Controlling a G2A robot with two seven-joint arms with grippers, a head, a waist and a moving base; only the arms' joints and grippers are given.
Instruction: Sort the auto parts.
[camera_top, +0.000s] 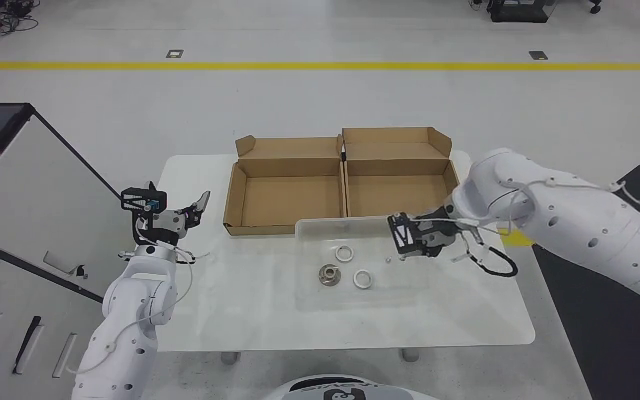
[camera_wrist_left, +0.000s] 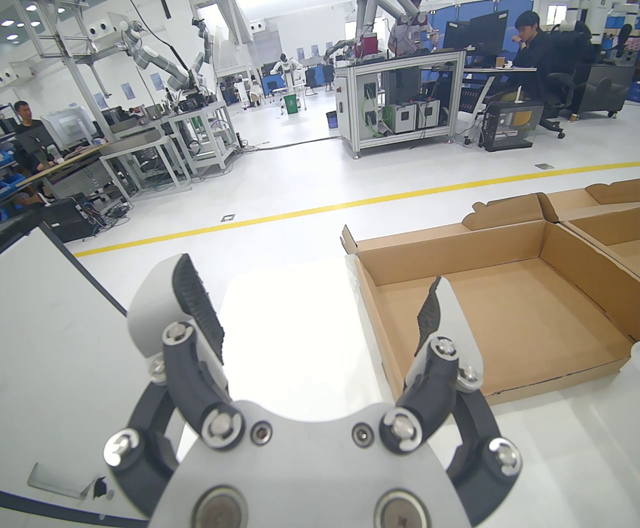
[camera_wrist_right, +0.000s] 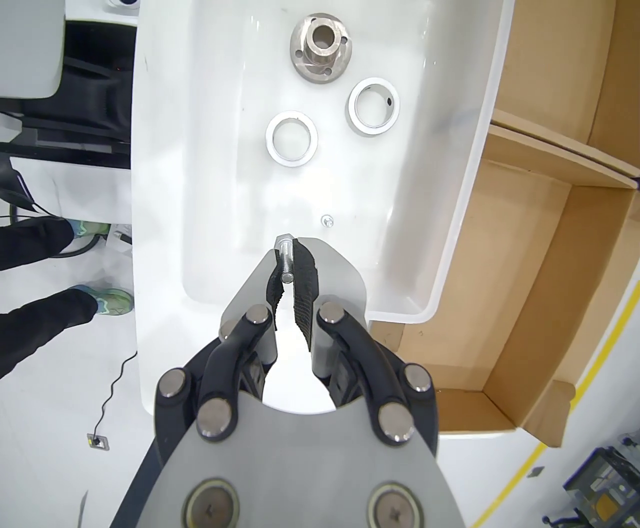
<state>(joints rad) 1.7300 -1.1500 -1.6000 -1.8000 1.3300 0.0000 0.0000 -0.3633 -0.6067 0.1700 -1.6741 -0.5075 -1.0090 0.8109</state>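
Squeeze bolt (camera_wrist_right: 285, 252) tight in closed right end effector (camera_wrist_right: 289, 265), lift slowly, carry to box (camera_top: 395, 190) at 12 o'clock.

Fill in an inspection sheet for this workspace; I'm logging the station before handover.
Surface: white table, carrying a clear tray and two cardboard boxes.
Job's things: flanged hub, two rings and a small fastener in the tray; bolt in the right gripper.
Clutter: nothing seen.
Grippers: left gripper open beside the boxes; right gripper shut on the bolt above the tray.
Cables: black cable looped beside the right gripper.
Surroundings: yellow floor line beyond the table.
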